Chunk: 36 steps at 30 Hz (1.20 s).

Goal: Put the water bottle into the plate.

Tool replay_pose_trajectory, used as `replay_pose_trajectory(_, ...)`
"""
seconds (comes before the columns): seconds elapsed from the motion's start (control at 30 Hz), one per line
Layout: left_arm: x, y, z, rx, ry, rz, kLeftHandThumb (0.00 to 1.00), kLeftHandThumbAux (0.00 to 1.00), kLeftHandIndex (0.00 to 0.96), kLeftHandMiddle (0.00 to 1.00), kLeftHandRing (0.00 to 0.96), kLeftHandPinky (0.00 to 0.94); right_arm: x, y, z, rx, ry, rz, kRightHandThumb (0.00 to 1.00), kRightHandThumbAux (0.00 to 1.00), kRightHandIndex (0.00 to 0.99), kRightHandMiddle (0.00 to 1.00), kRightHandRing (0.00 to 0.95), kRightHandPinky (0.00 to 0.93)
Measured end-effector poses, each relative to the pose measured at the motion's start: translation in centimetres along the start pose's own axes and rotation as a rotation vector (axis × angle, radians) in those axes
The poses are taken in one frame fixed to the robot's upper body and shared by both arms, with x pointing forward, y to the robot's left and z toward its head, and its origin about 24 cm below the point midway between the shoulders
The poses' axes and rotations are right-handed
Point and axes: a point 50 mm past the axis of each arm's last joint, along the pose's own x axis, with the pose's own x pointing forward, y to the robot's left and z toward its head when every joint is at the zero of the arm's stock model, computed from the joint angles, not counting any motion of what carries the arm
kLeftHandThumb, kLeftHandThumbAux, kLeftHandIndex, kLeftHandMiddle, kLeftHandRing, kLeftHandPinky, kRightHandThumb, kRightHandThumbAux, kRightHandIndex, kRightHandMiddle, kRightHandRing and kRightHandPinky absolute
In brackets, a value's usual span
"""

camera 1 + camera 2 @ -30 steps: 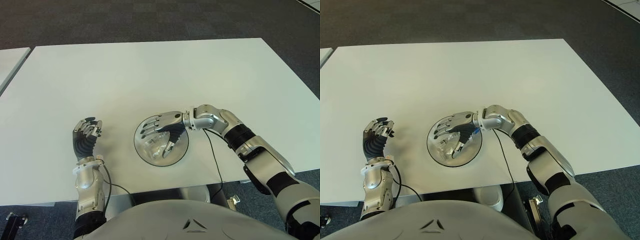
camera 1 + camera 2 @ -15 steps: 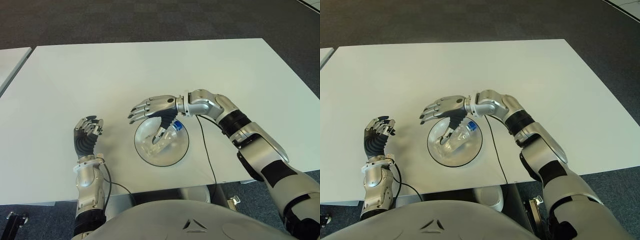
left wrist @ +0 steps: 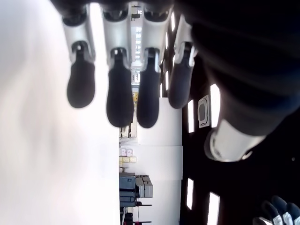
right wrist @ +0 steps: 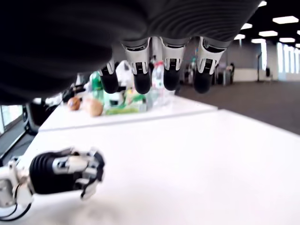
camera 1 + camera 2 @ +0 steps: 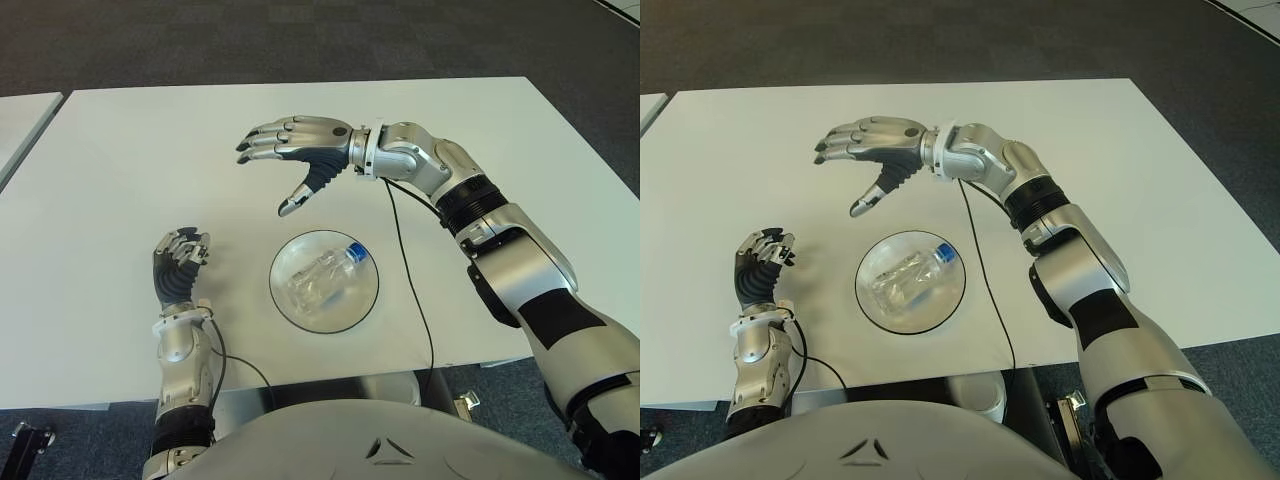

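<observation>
Left hand (image 5: 178,262) near the bench (image 5: 120,160) front edge, fingers curled, holding nothing. Just to its right: plate (image 5: 290,310) with the water bottle (image 5: 322,281) lying on its side inside, blue cap toward the far right. Right hand (image 5: 298,152) raised beyond the plate, fingers spread wide, empty, well apart from the bottle.
</observation>
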Motion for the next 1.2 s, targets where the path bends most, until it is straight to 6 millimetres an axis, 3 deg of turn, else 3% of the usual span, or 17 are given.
replay_pose_trajectory(0.07, 0.1, -0.1, 0.0, -0.002, -0.001, -0.002, 0.833, 0.679, 0.396, 0.502, 0.645, 0.650, -0.2, -0.1, -0.3, 0.039, 0.028, -0.040, 0.372, 0.300, 0.000, 0.000, 0.000, 0.000)
replay_pose_trajectory(0.23, 0.5, -0.4, 0.0, -0.007, -0.003, -0.007, 0.832, 0.680, 0.394, 0.504, 0.647, 0.650, -1.8, 0.4, -1.0, 0.202, 0.114, -0.206, 0.332, 0.422, 0.000, 0.000, 0.000, 0.000)
replay_pose_trajectory(0.53, 1.1, -0.8, -0.1, -0.011, 0.002, -0.001, 0.832, 0.680, 0.392, 0.504, 0.639, 0.635, -4.8, 3.1, -2.4, 0.408, 0.330, -0.480, 0.297, 0.612, 0.000, 0.005, 0.006, 0.113)
replay_pose_trajectory(0.7, 1.7, -1.1, -0.1, -0.010, -0.003, -0.012, 0.832, 0.681, 0.389, 0.506, 0.641, 0.639, -5.7, 4.3, -2.6, 0.514, 0.430, -0.650, 0.285, 0.684, 0.063, 0.097, 0.108, 0.222)
replay_pose_trajectory(0.87, 2.2, -1.5, 0.0, -0.011, -0.015, -0.020, 0.832, 0.680, 0.390, 0.507, 0.646, 0.648, -6.3, 5.9, -2.1, 0.604, 0.493, -0.784, 0.312, 0.746, 0.194, 0.214, 0.238, 0.331)
replay_pose_trajectory(0.97, 2.4, -1.5, 0.0, -0.011, -0.017, -0.023, 0.833, 0.679, 0.396, 0.503, 0.645, 0.648, -6.5, 7.3, -1.8, 0.654, 0.534, -0.818, 0.346, 0.787, 0.280, 0.284, 0.302, 0.386)
replay_pose_trajectory(1.0, 2.5, -1.6, 0.0, -0.011, -0.018, -0.024, 0.834, 0.679, 0.399, 0.500, 0.644, 0.645, -6.6, 7.9, -1.8, 0.673, 0.552, -0.823, 0.468, 0.767, 0.328, 0.311, 0.328, 0.404)
replay_pose_trajectory(1.07, 2.7, -1.6, 0.1, -0.010, -0.020, -0.026, 0.834, 0.678, 0.403, 0.497, 0.641, 0.641, -6.9, 9.0, -1.9, 0.708, 0.593, -0.832, 0.576, 0.750, 0.370, 0.351, 0.364, 0.429)
replay_pose_trajectory(1.2, 2.8, -1.4, 0.0, -0.004, -0.017, -0.022, 0.835, 0.678, 0.406, 0.495, 0.638, 0.641, -7.8, 11.5, -2.3, 0.769, 0.689, -0.849, 0.660, 0.736, 0.404, 0.415, 0.419, 0.466)
